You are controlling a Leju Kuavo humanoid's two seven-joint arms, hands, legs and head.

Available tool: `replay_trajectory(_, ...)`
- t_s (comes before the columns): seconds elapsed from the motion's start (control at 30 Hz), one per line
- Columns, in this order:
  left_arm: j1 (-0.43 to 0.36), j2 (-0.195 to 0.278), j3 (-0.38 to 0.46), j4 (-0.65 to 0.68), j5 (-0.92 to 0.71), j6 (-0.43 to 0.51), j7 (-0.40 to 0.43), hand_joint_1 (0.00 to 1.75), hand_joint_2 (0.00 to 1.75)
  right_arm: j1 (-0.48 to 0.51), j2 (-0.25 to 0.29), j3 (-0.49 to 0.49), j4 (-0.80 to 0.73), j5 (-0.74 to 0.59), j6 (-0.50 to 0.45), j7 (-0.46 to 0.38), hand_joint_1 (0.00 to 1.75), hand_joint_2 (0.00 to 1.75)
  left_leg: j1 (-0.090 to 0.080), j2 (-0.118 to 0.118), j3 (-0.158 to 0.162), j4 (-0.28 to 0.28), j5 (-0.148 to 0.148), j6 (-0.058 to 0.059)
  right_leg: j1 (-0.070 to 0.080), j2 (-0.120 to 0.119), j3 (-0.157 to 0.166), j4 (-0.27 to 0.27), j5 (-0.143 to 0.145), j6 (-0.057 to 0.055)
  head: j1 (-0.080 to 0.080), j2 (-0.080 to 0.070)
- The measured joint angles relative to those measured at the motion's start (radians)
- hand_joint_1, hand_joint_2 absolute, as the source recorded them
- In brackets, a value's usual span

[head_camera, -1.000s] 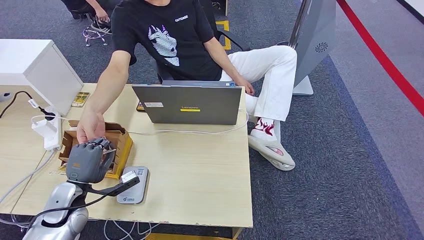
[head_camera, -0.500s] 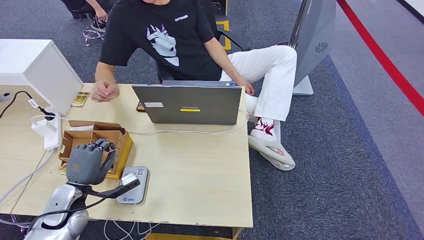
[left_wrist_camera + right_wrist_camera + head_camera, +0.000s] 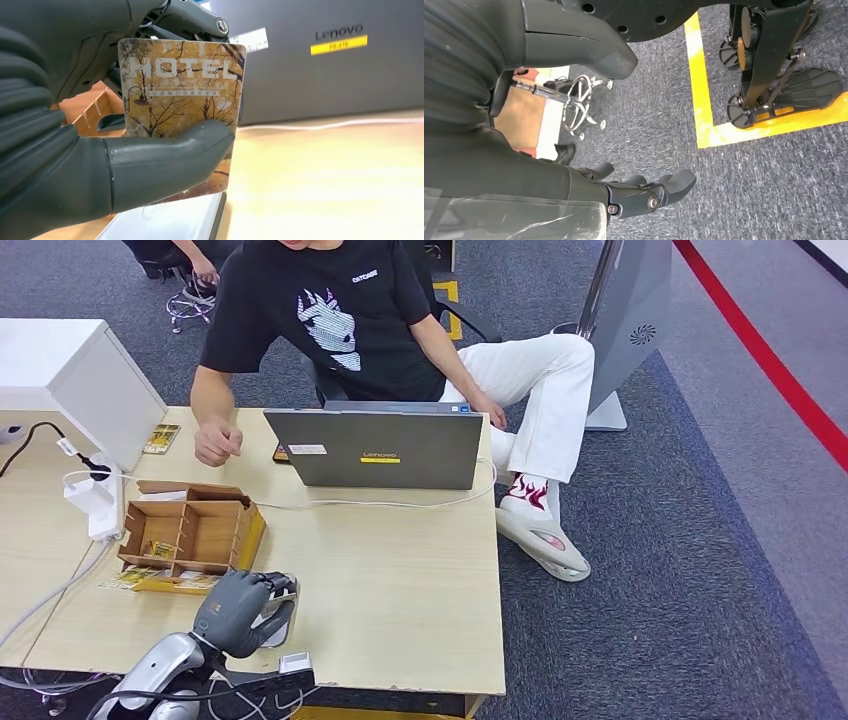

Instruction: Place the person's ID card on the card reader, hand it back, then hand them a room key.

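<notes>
My left hand (image 3: 240, 612) hovers low over the grey card reader (image 3: 281, 618) near the table's front edge. The left wrist view shows it pinching a room key card (image 3: 182, 107), printed with autumn trees and the word HOTEL, between thumb and fingers, upright just above the reader (image 3: 170, 225). The wooden card box (image 3: 190, 530) stands behind the hand with cards in its compartments. The person sits across the table, a closed fist (image 3: 217, 443) resting on the far side. My right hand (image 3: 639, 194) hangs over the carpet, fingers apart, holding nothing.
A grey laptop (image 3: 375, 448) stands open at the table's back middle, a white cable running from it. A power strip with a white charger (image 3: 95, 495) and a white cabinet (image 3: 70, 380) are at the left. Loose cards (image 3: 128, 578) lie beside the box.
My left hand has come off the wooden box and back toward the front edge, now over the reader with the key card. The person's hand drew away from the box to the far side.
</notes>
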Motion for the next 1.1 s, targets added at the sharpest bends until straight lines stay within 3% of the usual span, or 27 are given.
replay_trajectory(0.3,0.005,0.027,-0.021,0.006,0.003,-0.009,0.011,1.75,1.75,0.0,0.0,-0.009,0.0,0.006,0.007,-0.004,0.0,1.75,0.0,0.0,0.0,0.0,0.0,0.0,0.0,0.0,0.0,0.0,0.0,0.0,0.0,0.0)
replay_trajectory(0.63,0.02,0.034,0.002,0.007,-0.064,0.052,0.145,1.75,1.75,0.003,0.002,-0.032,0.0,0.016,0.0,-0.004,0.0,1.75,0.0,0.0,0.0,0.0,0.0,0.0,0.0,0.0,0.0,0.0,0.0,0.0,0.0,0.0)
replay_trajectory(1.1,0.027,0.031,0.031,0.038,-0.081,0.052,0.112,1.73,1.75,0.005,0.004,-0.055,0.0,0.054,0.012,-0.008,0.0,1.75,0.0,0.0,0.0,0.0,0.0,0.0,0.0,0.0,0.0,0.0,0.0,0.0,0.0,0.0)
